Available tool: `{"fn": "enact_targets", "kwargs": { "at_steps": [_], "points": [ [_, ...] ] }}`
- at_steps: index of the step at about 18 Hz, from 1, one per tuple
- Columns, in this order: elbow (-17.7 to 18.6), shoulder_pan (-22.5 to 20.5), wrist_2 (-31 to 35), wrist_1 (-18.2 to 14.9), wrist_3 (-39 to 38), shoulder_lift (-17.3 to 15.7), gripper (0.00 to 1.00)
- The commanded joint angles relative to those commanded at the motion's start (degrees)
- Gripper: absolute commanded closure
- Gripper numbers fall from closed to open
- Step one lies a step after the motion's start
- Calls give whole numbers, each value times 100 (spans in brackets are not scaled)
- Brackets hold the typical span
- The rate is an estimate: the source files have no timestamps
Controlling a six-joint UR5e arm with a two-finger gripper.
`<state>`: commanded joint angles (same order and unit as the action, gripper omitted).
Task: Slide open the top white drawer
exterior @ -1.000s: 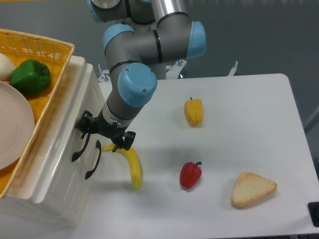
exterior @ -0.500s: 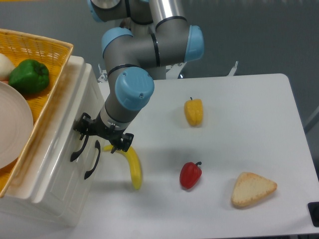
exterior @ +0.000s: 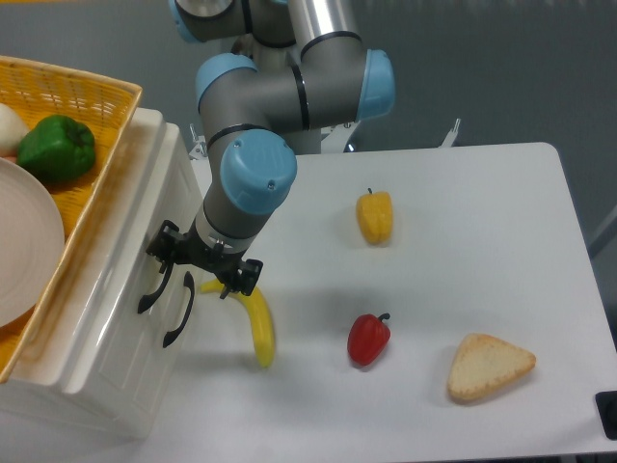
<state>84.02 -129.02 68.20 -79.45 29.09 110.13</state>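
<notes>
Two black handles are seen on the front of the cream-white cabinet at the left edge of the tabletop. The top white drawer lies at the upper part of that front, just under the yellow basket resting on the cabinet; how far it has been drawn out cannot be judged. The tool is pressed against the cabinet front at the upper handle, its black fingers placed around the handle's top end; they are open, not clenched on it. The lower handle is seen just beside it, untouched. A green pepper and a white plate are held in the basket. On the tabletop a banana lies just beside the cabinet, below the tool. A red pepper, a yellow pepper and a slice of bread are placed farther from the cabinet, well apart from one another.
</notes>
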Motion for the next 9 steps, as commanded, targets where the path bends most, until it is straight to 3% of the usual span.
{"fn": "enact_targets", "kwargs": {
  "at_steps": [9],
  "points": [
    [-62,0,149,9,9,-9,0]
  ]
}}
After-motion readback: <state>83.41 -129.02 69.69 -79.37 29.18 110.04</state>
